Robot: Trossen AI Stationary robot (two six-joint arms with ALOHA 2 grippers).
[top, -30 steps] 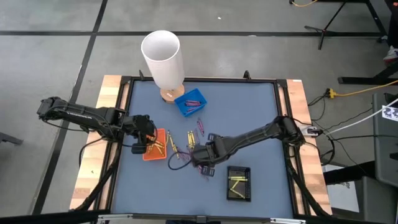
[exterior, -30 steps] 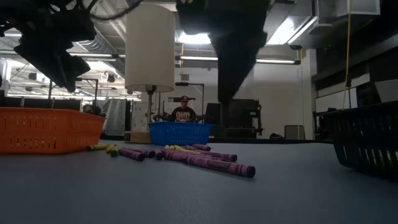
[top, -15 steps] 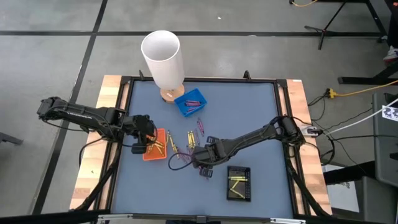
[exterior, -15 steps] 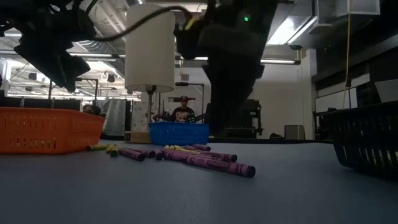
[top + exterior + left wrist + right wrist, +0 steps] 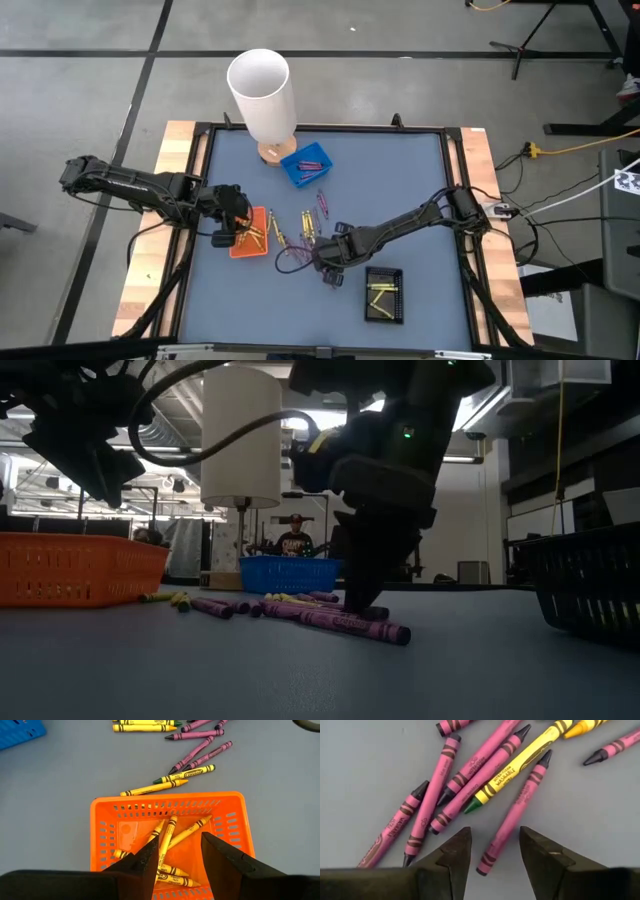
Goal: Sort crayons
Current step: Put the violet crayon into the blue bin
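Loose crayons (image 5: pixel 305 225), purple, yellow and orange-gold, lie on the grey mat mid-table. My right gripper (image 5: pixel 495 855) is open and low over the purple ones. Its fingers stand on either side of the near end of one purple crayon (image 5: pixel 512 822), which lies flat on the mat. In the low view its fingertips (image 5: pixel 365 605) are just above the crayons. My left gripper (image 5: pixel 180 855) hangs open above the orange tray (image 5: pixel 100 815), which holds several orange-gold crayons (image 5: pixel 167 840).
A blue tray (image 5: pixel 307 165) with purple crayons sits at the far middle. A black tray (image 5: pixel 384 293) with yellow crayons is near the front right. A tall white cylinder (image 5: pixel 262 95) stands on a wooden base at the far edge. A raised frame borders the mat.
My right gripper has come down toward the purple crayons on the mat and tipped slightly, its fingers staying open. The crayons have not moved.
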